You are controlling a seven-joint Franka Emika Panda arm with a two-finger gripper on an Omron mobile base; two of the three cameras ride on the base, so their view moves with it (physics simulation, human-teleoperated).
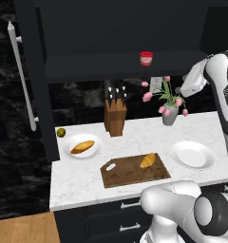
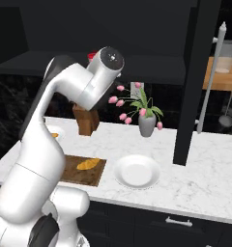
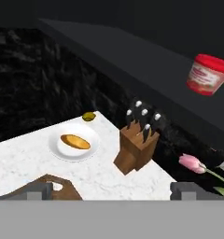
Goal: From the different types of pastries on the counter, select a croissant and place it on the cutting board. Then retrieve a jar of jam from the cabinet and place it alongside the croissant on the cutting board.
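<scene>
Croissant (image 1: 147, 160) on cutting board (image 1: 130, 174) | jar of jam (image 1: 146, 58) on cabinet (image 1: 111, 66) shelf

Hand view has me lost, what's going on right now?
The croissant already lies on the cutting board, and the longer loaf sits on a plate at the counter's left. The arm is raised toward the open cabinet, where the jar of jam stands on the shelf, not yet grasped. The gripper is open and empty, its tips wide apart.
</scene>
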